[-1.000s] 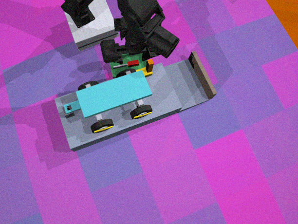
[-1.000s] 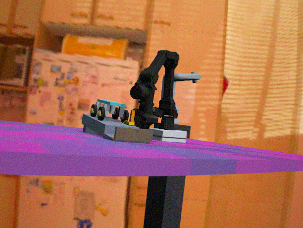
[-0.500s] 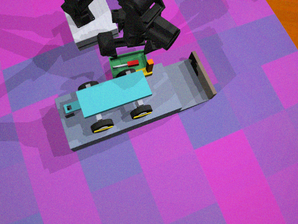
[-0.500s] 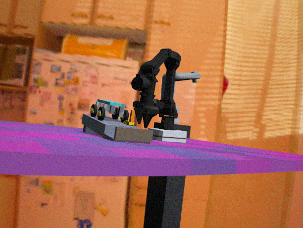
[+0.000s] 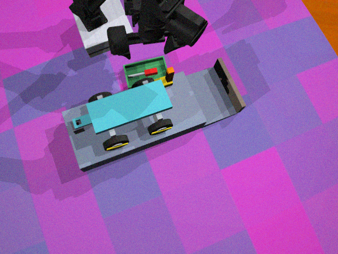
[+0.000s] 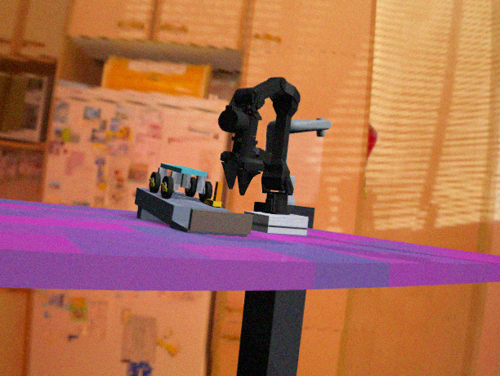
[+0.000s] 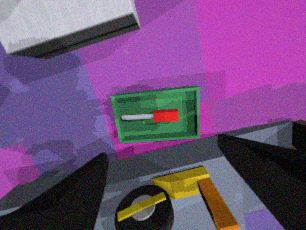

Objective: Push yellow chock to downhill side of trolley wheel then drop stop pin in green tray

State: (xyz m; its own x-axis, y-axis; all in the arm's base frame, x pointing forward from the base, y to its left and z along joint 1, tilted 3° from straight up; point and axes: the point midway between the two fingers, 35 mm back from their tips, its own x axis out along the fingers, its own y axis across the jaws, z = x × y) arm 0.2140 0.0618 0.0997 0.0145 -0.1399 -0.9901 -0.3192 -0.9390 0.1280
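Observation:
The turquoise trolley (image 5: 130, 106) (image 6: 183, 169) stands on the grey ramp (image 5: 185, 102) (image 6: 180, 212). The hole in its uphill tongue (image 5: 77, 122) is empty. The yellow chock (image 5: 167, 81) (image 6: 213, 203) (image 7: 182, 185), with its orange handle upright, sits against the downhill side of the trolley's arm-side lower wheel (image 7: 145, 212); they look in contact. The red-headed stop pin (image 5: 151, 72) (image 7: 165, 116) lies flat inside the green tray (image 5: 135, 69) (image 7: 137, 130). My gripper (image 5: 147, 55) (image 6: 238, 190) (image 7: 164, 148) is wide open and empty, above the tray and clear of the trolley and chock. The exterior view does not show the tray.
A brown end board (image 5: 231, 85) (image 6: 220, 222) stands across the ramp's low end. The arm's white base block (image 5: 103, 30) (image 6: 286, 224) (image 7: 65, 22) is behind the tray. The tray lies beside the ramp's long edge.

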